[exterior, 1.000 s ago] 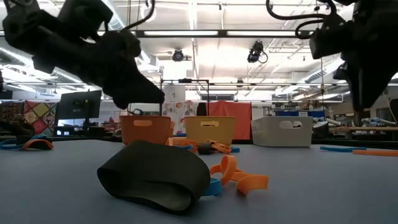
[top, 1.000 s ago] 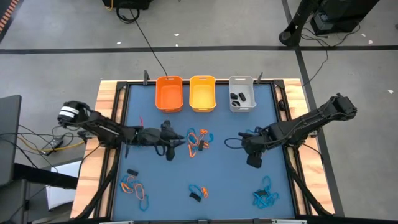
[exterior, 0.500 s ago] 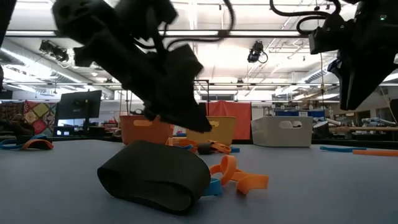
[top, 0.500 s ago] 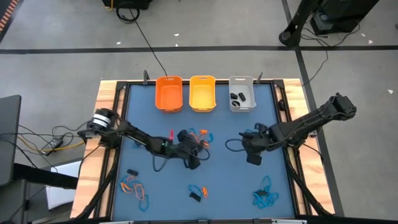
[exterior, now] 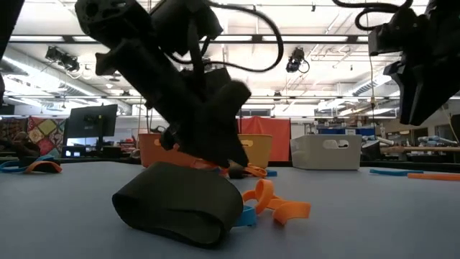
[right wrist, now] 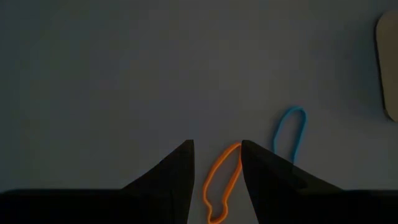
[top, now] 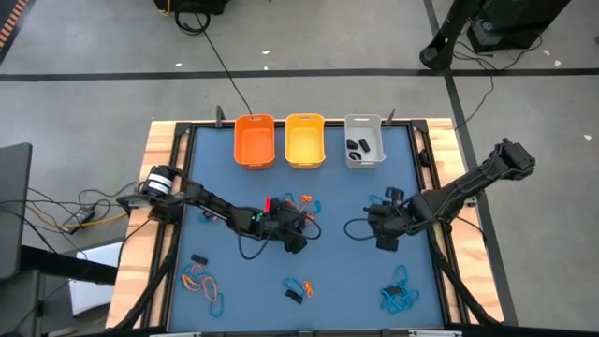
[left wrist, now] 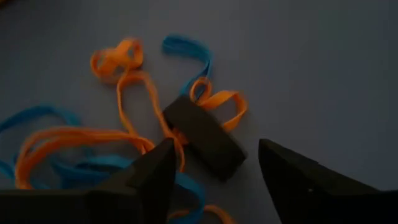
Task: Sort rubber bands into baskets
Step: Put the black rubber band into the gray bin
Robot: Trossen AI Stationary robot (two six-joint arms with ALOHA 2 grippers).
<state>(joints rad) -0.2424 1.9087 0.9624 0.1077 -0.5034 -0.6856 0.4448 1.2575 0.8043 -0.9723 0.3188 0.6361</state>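
Rubber bands [top: 298,208], orange, blue and one chunky black [left wrist: 204,137], lie tangled mid-table, short of the yellow-orange basket [top: 304,139]. My left gripper [left wrist: 214,177] has swung in from the left side and spread its fingers wide over that black band, so I judge a pick is next. My right gripper [right wrist: 216,171] hangs part-open, with an orange loop [right wrist: 220,182] showing between its fingers; I cannot tell whether it grips that.
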